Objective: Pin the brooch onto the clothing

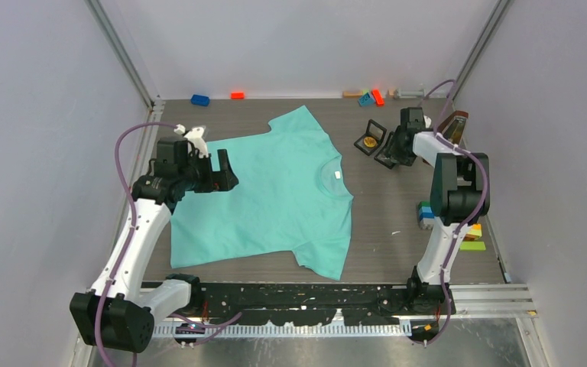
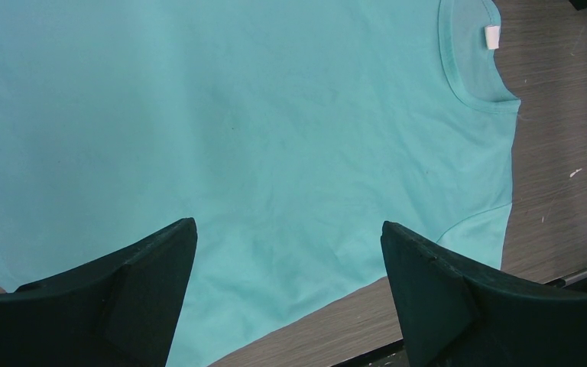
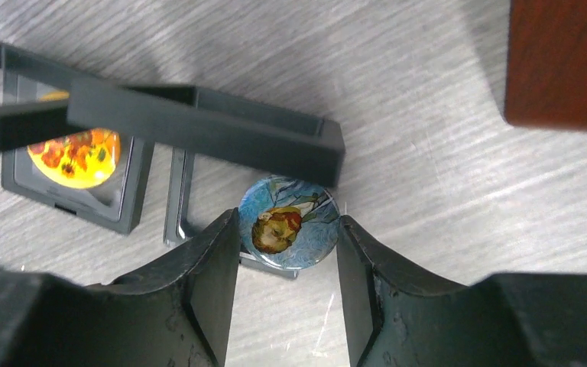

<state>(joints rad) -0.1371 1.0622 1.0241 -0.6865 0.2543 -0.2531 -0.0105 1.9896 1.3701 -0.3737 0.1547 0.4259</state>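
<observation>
The turquoise T-shirt [image 1: 275, 191] lies flat on the table, neck to the right; in the left wrist view it [image 2: 275, 115] fills most of the frame. My left gripper [image 1: 225, 170] hovers open and empty over its left side [image 2: 289, 229]. My right gripper [image 1: 392, 153] is at the open black cases. Its jaws [image 3: 289, 225] press both edges of a round blue portrait brooch [image 3: 290, 214] over a clear case tray. A yellow sunflower brooch [image 3: 72, 157] sits in the neighbouring case [image 1: 368, 141].
A black case lid [image 3: 199, 130] stands open just above the blue brooch. A brown metronome [image 3: 562, 61] lies to the right [image 1: 454, 122]. Coloured blocks lie along the far edge [image 1: 199, 99] and by the right arm [image 1: 426, 214].
</observation>
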